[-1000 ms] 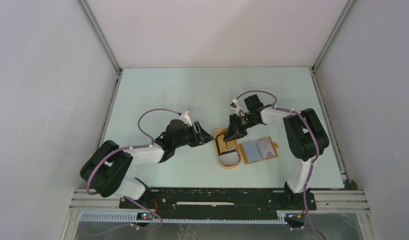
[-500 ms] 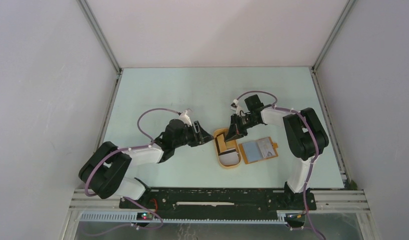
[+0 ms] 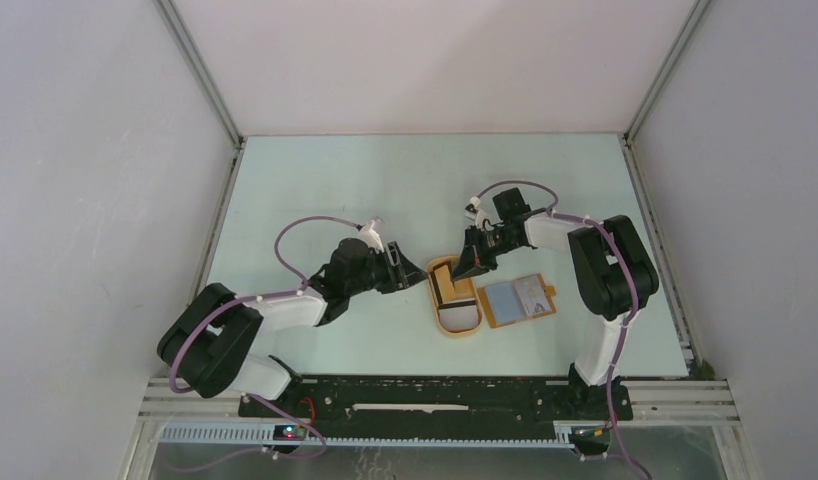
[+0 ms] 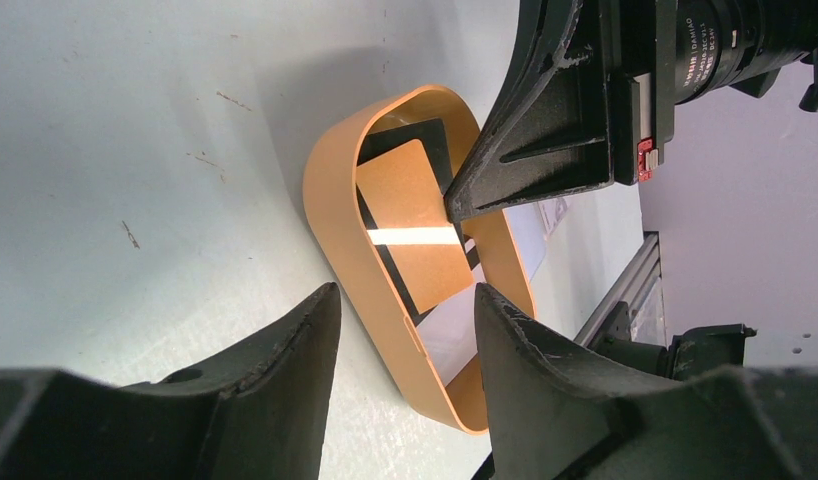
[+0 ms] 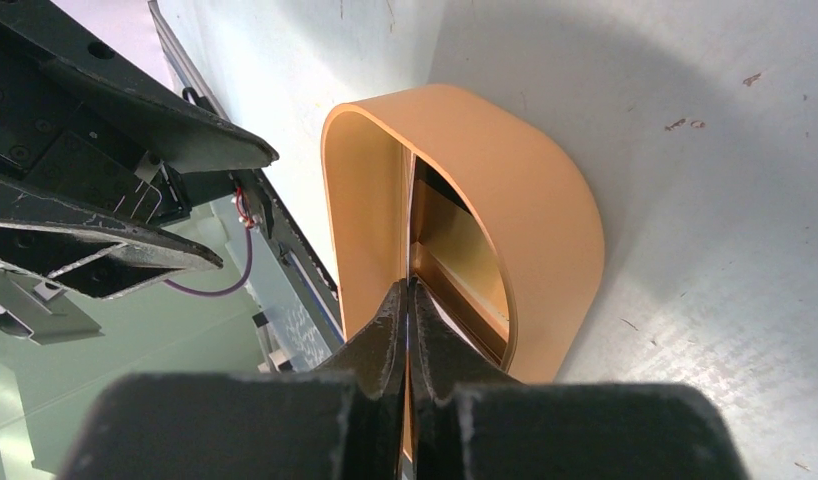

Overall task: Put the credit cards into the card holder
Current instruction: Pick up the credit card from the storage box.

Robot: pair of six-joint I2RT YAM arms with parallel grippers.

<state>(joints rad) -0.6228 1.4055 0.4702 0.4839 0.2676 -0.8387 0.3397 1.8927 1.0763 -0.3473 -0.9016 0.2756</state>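
An orange oval tray (image 3: 455, 334) holds the credit cards. One glossy card (image 4: 415, 235) stands tilted against the tray's inside, and a white card (image 4: 450, 338) lies flat below it. My right gripper (image 3: 464, 268) reaches down into the tray, shut on the tilted card's edge (image 5: 408, 230), which the right wrist view shows edge-on between the fingertips. My left gripper (image 3: 413, 270) hovers open just left of the tray, its jaws straddling the rim (image 4: 385, 290) without touching it. The card holder (image 3: 520, 300) lies open right of the tray with a pale card on it.
The tray's raised rim (image 5: 545, 230) encloses the right fingers on both sides. The two grippers face each other closely across the tray. The aluminium frame rail (image 3: 655, 230) runs along the table's right edge.
The right gripper's jaws have closed from partly open onto the card's edge in the tray. Both arms have hardly moved.
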